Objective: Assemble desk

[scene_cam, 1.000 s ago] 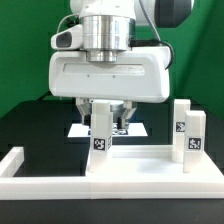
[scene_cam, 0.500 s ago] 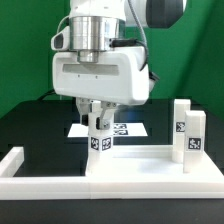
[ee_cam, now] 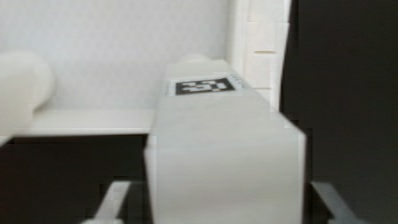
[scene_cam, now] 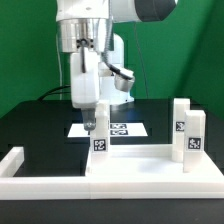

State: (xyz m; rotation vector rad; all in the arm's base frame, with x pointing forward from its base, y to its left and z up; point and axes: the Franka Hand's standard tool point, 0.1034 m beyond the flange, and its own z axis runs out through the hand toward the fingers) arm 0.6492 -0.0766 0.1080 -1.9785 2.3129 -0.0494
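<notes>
Gripper (scene_cam: 98,127) pinching the top of a leg post (scene_cam: 100,143), which stands upright on the desk panel (scene_cam: 150,166) near its corner on the exterior view's left (wrist view: post (ee_cam: 222,150) fills the gap between both fingers). Two more leg posts (scene_cam: 187,132) upright at the panel's other end; marker board (scene_cam: 125,130) flat on the table behind.

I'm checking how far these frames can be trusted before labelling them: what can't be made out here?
- Gripper grip, exterior view: fingertips merge with the white leg post; contact unclear.
- Wrist view: the post fills the frame, blurred; the fingers run off the edge.
- Marker board, exterior view: partly hidden behind gripper and post.
- Desk panel: its near edge merges with the border rail.
- Tag patterns: too small to read.
</notes>
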